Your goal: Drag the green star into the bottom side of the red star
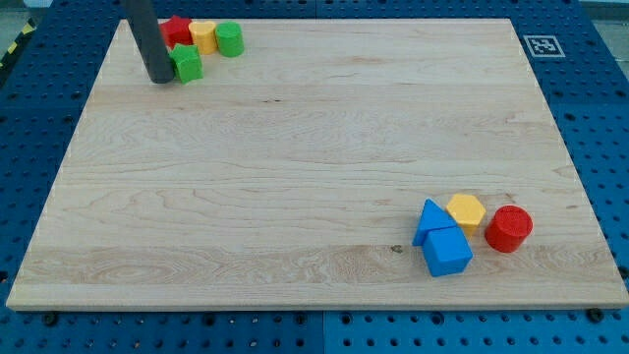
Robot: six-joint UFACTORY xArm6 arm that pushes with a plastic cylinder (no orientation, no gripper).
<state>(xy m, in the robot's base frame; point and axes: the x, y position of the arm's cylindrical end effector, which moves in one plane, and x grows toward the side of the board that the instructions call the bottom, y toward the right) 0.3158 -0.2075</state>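
Observation:
The green star lies near the board's top left corner, just below the red star and touching or nearly touching it. The rod comes down from the view's top, and my tip rests on the board right against the green star's left side. The rod hides the red star's left edge.
A yellow block and a green cylinder sit in a row to the right of the red star. At the bottom right are a blue triangle, a blue block, a yellow hexagon and a red cylinder. The wooden board lies on a blue pegboard.

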